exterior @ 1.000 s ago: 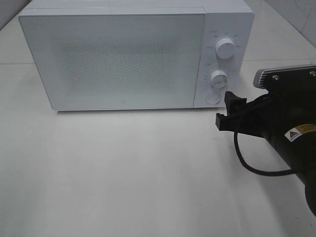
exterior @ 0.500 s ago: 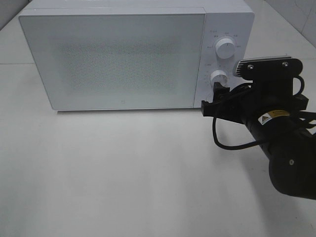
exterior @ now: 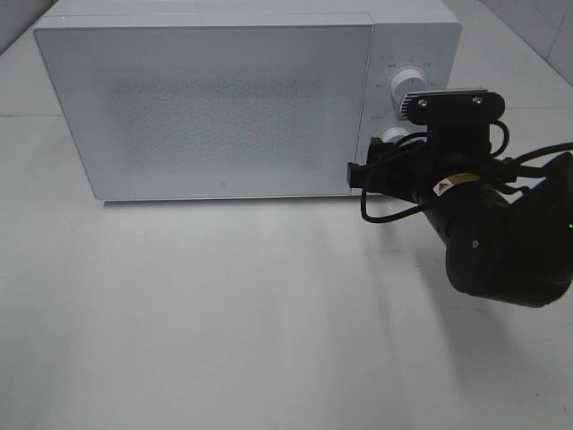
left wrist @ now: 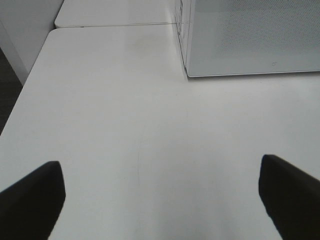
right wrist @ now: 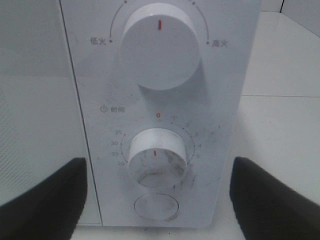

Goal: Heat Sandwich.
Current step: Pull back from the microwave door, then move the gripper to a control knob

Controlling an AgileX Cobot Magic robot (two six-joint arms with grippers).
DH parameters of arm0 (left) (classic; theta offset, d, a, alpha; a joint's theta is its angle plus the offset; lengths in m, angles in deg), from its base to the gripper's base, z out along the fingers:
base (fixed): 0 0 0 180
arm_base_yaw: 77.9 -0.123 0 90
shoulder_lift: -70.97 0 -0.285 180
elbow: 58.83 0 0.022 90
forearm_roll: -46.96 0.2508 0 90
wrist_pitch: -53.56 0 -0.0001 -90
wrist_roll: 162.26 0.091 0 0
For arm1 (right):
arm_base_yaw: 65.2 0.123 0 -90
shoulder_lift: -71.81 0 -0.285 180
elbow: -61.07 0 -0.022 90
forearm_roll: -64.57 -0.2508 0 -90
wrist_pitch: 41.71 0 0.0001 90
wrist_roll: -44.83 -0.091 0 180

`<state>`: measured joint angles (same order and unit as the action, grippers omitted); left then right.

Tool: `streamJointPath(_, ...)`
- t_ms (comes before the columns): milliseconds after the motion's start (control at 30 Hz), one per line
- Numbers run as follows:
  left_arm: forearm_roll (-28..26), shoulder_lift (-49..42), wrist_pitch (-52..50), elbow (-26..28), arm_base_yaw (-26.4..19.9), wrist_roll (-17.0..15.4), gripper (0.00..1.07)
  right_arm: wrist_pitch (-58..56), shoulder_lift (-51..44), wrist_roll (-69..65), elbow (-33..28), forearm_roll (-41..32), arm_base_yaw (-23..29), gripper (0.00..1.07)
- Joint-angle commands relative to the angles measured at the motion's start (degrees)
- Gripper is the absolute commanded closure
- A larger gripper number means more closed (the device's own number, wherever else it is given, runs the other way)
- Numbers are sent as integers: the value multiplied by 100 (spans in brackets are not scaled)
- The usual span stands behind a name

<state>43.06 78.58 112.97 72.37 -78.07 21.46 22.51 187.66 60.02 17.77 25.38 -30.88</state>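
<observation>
The sandwich and its pink plate are out of view. A white microwave (exterior: 206, 107) stands at the back of the table with its door shut. My right gripper (exterior: 374, 166) is open just in front of the control panel's lower part. In the right wrist view its fingers (right wrist: 45, 200) straddle the timer knob (right wrist: 159, 157) and the round button (right wrist: 156, 206), with the power knob (right wrist: 160, 45) above them. My left gripper (left wrist: 160, 170) is open and empty over bare table, and it does not show in the exterior high view.
The white table (exterior: 224, 313) spreads in front of the microwave. The left wrist view shows the microwave's lower corner (left wrist: 190, 72) and the table's edge (left wrist: 30, 85) with dark floor beyond. A black cable (exterior: 394, 210) hangs under the right wrist.
My right arm has moved left and toward the microwave, bringing the gripper from the panel's right side to in front of the lower knob and button.
</observation>
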Motion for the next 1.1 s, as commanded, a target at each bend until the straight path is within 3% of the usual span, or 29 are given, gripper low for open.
streamJointPath(33,-23,-155,-46,-17,-29,11,7,-166,149,-52,275,281,-206,31)
streamJointPath(633,-23,-155,-46,-17,-29,11,7,-344,567,-201,779,435,-430,32)
streamJointPath(800,-23,-155,-46,-17,-29,11,7,-344,567,-201,779,430,-430,40)
streamJointPath(900,-23,-155,-46,-17,-29,11,7,-344,567,-201,779,430,-430,59)
streamJointPath(933,-23,-155,-46,-17,-29,11,7,-344,567,-201,779,430,-430,70)
streamJointPath(967,-23,-155,-46,-17,-29,11,7,-344,567,-201,779,430,-430,70)
streamJointPath(1067,-23,-155,-46,-17,-29,11,7,-344,567,-201,779,430,-430,87)
streamJointPath(1100,-23,-155,-46,-17,-29,11,7,-344,567,-201,779,430,-430,87)
